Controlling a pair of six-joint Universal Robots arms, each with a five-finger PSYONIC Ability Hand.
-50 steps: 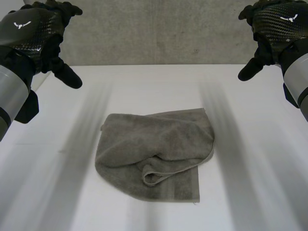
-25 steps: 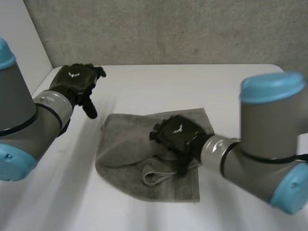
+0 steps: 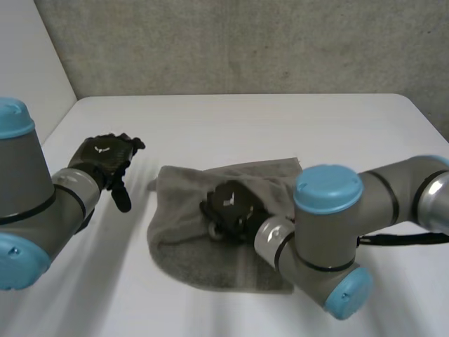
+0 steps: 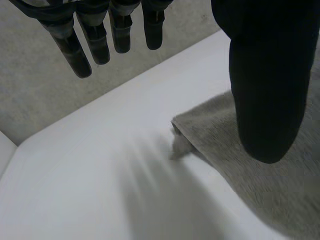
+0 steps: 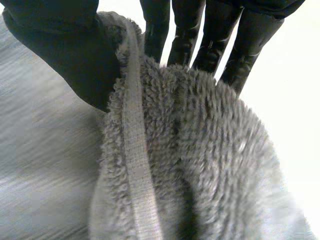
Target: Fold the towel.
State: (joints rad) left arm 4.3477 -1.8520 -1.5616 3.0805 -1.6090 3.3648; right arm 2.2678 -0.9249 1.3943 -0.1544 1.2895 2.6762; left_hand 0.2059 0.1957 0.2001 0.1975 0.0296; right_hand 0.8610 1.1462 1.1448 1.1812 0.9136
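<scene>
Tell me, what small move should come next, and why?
Probably the right robot hand should lift the hem a little and draw it outward. It is shut on this rolled-over hem in the middle of the towel, which lies bunched, while the left robot hand hangs open beside a corner, not touching it.
</scene>
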